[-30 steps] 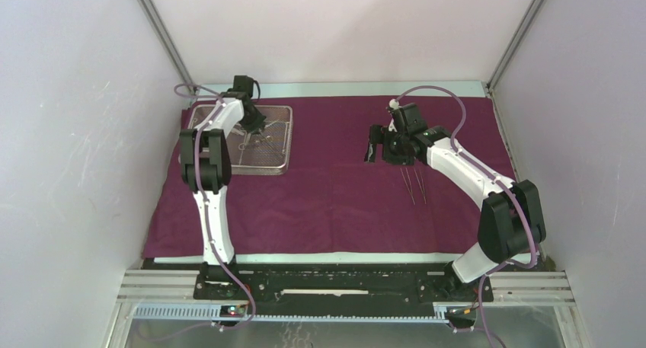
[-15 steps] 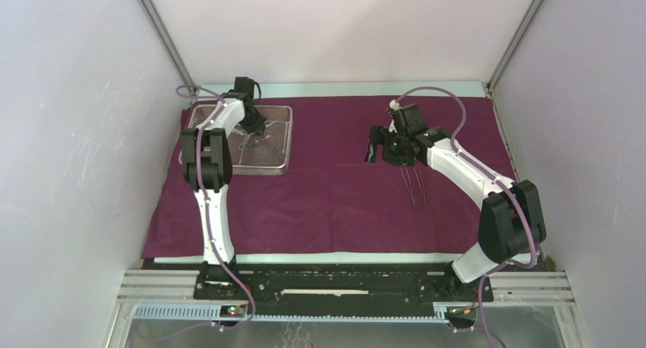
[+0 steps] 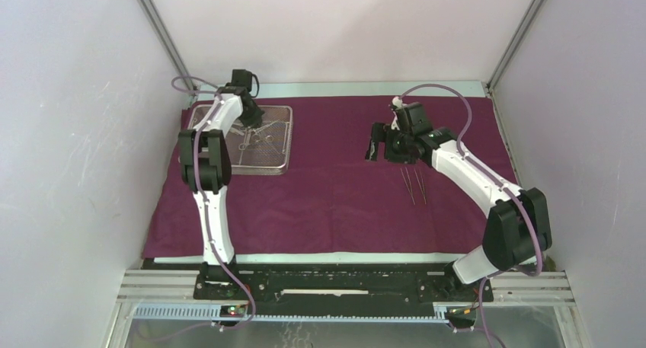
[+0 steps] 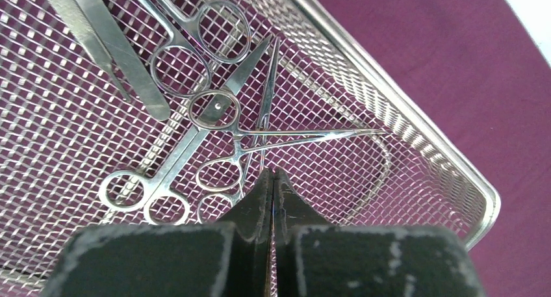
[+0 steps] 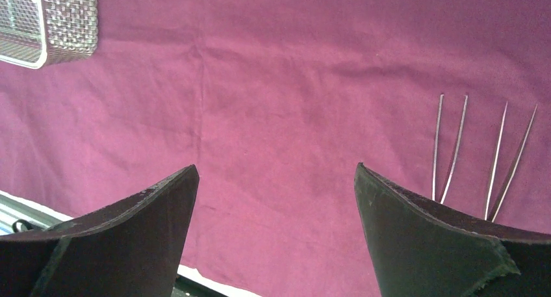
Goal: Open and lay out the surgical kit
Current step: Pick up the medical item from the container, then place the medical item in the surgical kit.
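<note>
Scissors (image 4: 195,138) and small forceps (image 4: 292,136) are seen lying crossed in the wire tray (image 4: 364,180), which sits on the far left corner of the purple cloth (image 3: 343,211). The left gripper (image 4: 273,177) is held right above them with its two fingers pressed together. Nothing can be seen between them, though the view is too tight for a very thin piece to be ruled out. The rings of the forceps lie just beside the fingertips, and the long thin body is pointed away to the right, toward the tray's edge. So the forceps would probably best be grabbed across that thin body, near the rings, and the left arm is much the nearer one. The right gripper (image 5: 276,168) is held wide open over bare cloth, well apart from the tray. Two tweezers (image 5: 455,147) are laid side by side on the cloth just beside it, with their long sides running from near to far.
</note>
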Tool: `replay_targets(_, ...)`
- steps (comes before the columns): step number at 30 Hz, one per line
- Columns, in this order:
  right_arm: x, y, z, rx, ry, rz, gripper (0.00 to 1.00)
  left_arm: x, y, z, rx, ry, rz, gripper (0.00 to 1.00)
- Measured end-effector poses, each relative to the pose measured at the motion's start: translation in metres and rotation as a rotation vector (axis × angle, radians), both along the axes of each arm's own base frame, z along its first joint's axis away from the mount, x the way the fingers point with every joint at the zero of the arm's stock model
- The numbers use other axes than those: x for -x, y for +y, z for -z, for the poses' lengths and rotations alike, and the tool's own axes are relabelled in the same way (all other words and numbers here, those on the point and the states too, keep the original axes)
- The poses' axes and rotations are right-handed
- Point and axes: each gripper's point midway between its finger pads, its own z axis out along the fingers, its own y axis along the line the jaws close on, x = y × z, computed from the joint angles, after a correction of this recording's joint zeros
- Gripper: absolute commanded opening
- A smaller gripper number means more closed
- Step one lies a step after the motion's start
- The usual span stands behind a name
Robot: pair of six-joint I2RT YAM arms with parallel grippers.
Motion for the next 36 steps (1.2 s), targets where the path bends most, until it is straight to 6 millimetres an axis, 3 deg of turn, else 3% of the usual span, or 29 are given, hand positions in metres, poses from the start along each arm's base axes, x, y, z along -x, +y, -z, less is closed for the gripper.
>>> replay_targets(14, 0.011, 0.024, -0.023, -0.035, -0.067, -0.089, 1.00, -0.009, 0.029, -0.092, -0.105, -0.135, 0.030, 0.00)
replay_targets(18, 0.019, 0.045, -0.036, -0.016, -0.109, -0.153, 1.00, 0.001, 0.031, -0.113, -0.113, -0.145, 0.040, 0.00)
replay_targets(23, 0.027, 0.081, -0.071, -0.010, -0.216, -0.231, 0.98, 0.017, 0.027, -0.140, -0.114, -0.162, 0.053, 0.00)
replay_targets(29, 0.032, 0.120, -0.096, 0.016, -0.310, -0.290, 0.92, 0.046, -0.003, -0.175, -0.087, -0.208, 0.107, 0.00)
replay_targets(32, 0.034, 0.141, -0.095, 0.044, -0.333, -0.310, 0.86, 0.066, -0.034, -0.180, -0.060, -0.204, 0.158, 0.00)
replay_targets(36, 0.035, 0.153, -0.089, 0.068, -0.334, -0.314, 0.76, 0.086, -0.076, -0.174, -0.023, -0.181, 0.230, 0.00)
